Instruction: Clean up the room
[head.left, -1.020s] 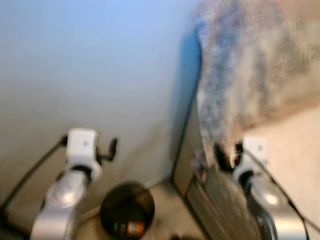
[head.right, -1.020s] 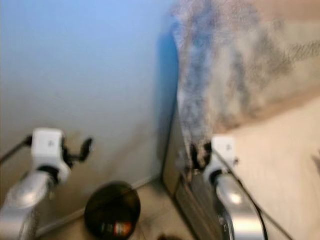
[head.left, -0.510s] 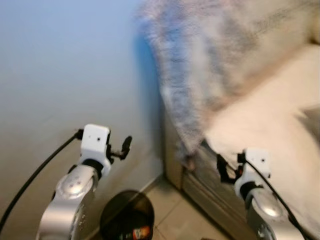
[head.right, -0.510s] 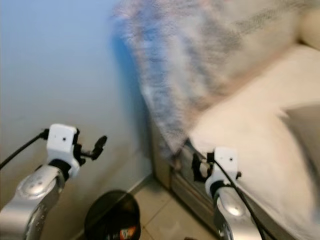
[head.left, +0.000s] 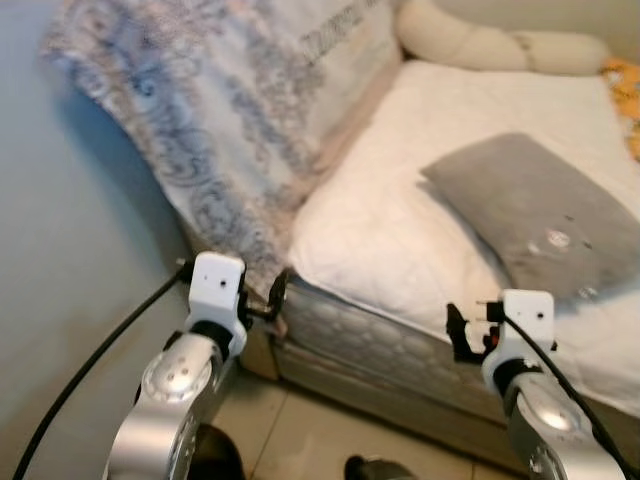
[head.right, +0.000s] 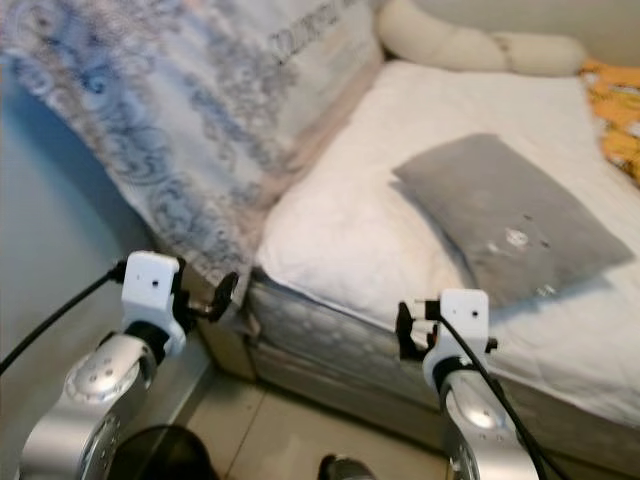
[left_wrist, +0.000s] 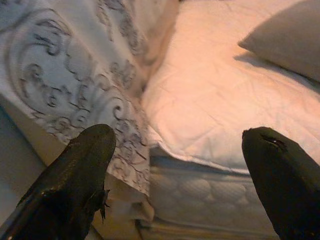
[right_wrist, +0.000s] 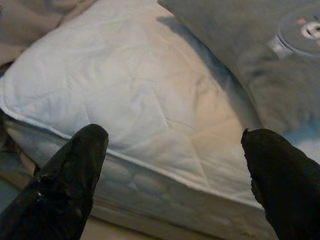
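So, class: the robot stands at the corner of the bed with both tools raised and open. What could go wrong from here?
1. The left tool sits right at the hanging edge of the patterned blanket; its open fingers could snag the cloth and drag it off.
2. The right tool is close to the mattress edge, so stepping forward might bump it.
3. A black cable trails from the left arm and could catch.

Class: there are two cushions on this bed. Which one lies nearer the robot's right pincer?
The flat grey pillow, lying on the white mattress just beyond the right pincer. The long cream bolster sits far off along the bed's far edge.
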